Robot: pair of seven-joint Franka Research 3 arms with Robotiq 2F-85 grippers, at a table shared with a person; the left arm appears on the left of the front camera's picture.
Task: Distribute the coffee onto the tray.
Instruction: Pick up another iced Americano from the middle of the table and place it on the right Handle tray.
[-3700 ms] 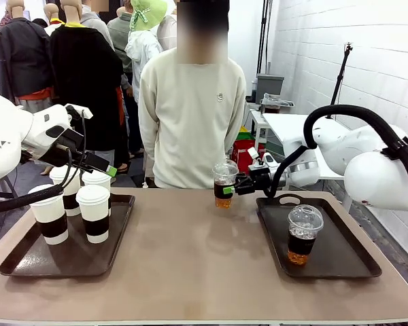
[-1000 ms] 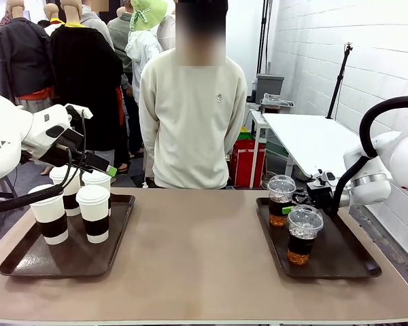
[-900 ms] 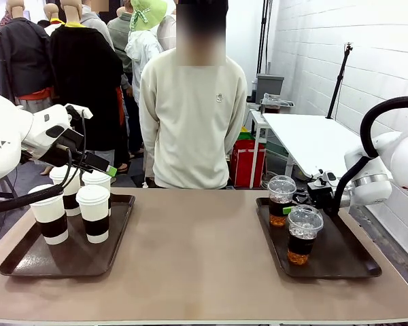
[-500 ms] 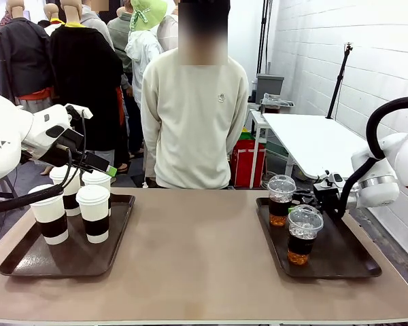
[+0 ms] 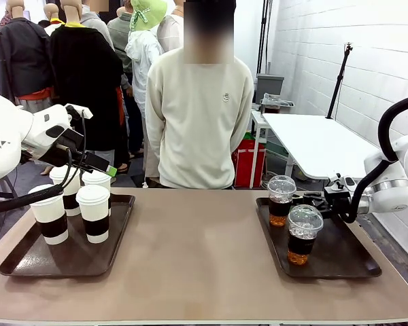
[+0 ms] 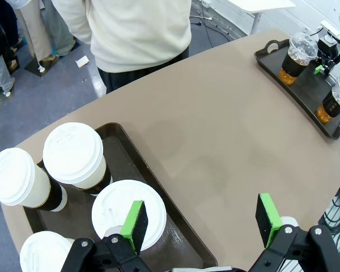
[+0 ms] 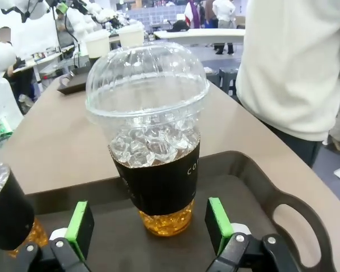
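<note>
With the iced cup [image 7: 149,141] standing on the right tray [image 5: 340,261] beside its twin [image 5: 303,234], my right gripper [image 7: 147,226] is released, and I judge withdrawal comes next.

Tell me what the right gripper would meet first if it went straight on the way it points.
Most likely the clear dome-lidded plastic cup of dark iced coffee standing just ahead of the open right gripper on the dark tray.
</note>
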